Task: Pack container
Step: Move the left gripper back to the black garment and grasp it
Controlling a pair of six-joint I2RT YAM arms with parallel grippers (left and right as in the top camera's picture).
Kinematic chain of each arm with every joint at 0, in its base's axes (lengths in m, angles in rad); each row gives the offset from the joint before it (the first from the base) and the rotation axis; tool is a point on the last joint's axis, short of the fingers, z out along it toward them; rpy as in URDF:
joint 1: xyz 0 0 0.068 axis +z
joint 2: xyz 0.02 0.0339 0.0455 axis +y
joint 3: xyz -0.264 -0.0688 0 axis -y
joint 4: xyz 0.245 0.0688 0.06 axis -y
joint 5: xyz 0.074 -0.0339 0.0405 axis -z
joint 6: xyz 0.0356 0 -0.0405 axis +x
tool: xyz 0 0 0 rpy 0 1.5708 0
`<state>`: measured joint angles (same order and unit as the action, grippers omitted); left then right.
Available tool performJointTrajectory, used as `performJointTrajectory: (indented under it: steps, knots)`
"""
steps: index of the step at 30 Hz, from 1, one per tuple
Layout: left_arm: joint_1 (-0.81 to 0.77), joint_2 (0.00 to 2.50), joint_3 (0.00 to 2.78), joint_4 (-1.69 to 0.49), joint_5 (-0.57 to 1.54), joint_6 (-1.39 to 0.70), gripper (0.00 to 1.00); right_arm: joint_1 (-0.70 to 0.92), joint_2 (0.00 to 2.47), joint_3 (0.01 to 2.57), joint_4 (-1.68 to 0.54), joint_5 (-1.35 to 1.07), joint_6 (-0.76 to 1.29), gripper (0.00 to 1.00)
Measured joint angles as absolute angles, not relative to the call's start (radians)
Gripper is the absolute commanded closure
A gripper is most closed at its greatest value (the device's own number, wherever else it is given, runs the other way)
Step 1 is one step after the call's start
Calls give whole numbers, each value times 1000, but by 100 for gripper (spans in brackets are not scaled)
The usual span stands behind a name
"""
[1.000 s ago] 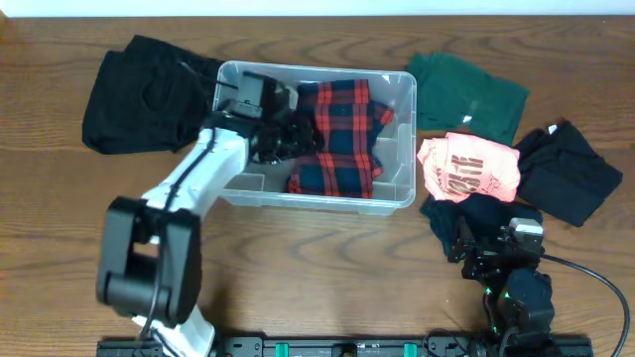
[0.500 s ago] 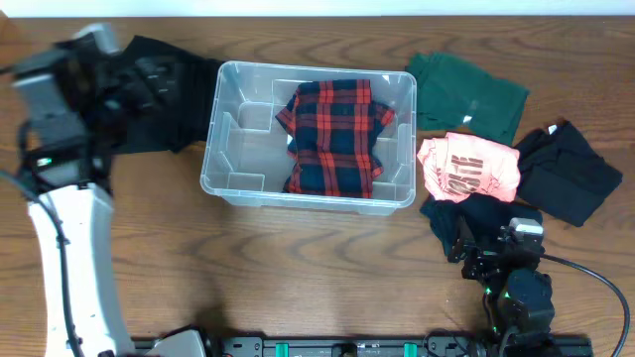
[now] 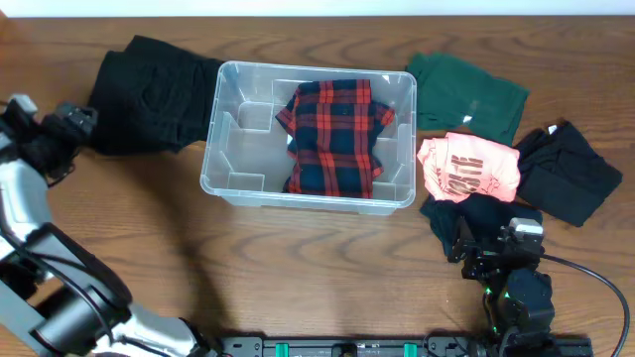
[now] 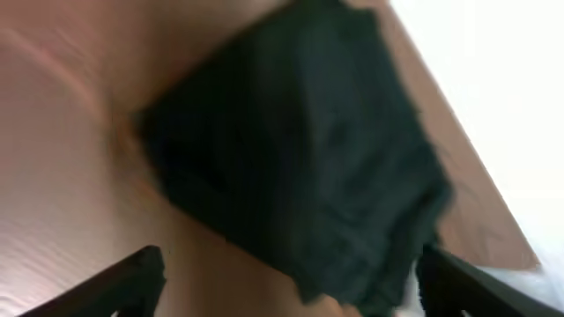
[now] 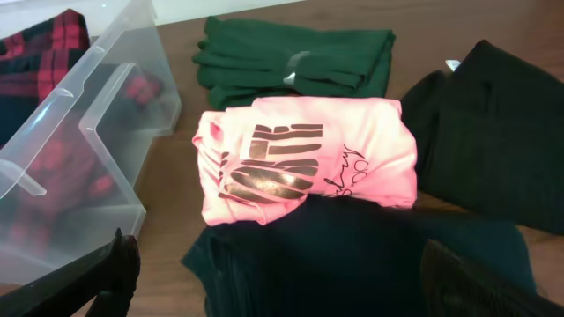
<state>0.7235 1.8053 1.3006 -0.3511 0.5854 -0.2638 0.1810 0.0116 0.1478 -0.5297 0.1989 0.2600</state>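
Writing: the pink shirt point(image 3: 468, 167) carries a dark, shiny print across its folded front; the letters cannot be fully read in the overhead or right wrist view.
Container: clear, colourless plastic bin point(image 3: 238, 159) with rounded corners, a moulded rim and low inner dividers. It sits mid-table toward the far edge, between the black garment on its left and the green garment on its right.
Inside: a folded red-and-dark plaid garment point(image 3: 335, 134) fills the middle and right part; the left compartments are bare.
Left pile: one black garment point(image 3: 149, 94), loosely folded and matte, touching the bin's left wall.
Right pile: green garment point(image 3: 466, 94) farthest back, the pink shirt in front of it, a black ribbed piece point(image 3: 568, 174) beside that, and a dark piece point(image 3: 476, 218) nearest.
Left end effector point(image 4: 295, 282): fingers spread wide, nothing between them, near the black garment's corner; the view is blurred.
Right end effector point(image 5: 291, 282): fingers spread wide, empty, over the nearest dark piece.
Table point(image 3: 327, 268): brown wood grain, smooth.
Room: a white strip point(image 3: 317, 7) runs behind the table's far edge.
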Motion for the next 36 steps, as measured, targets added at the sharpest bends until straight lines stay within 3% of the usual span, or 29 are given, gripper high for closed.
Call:
performJointTrajectory:
  steps: [13,22,31,36]
  knots:
    - [830,2129,1303,-92,811,-253,6,181,12,148,-530,199,260,1]
    - [826,2158,1303,0,863,-256,7,181,12,148,-530,199,260,1]
    - [734,2168,1303,55,814,-286,12,181,12,148,-530,199,260,1]
    - [676,2170,1303,87,745,-305,24,181,12,148,-530,199,260,1]
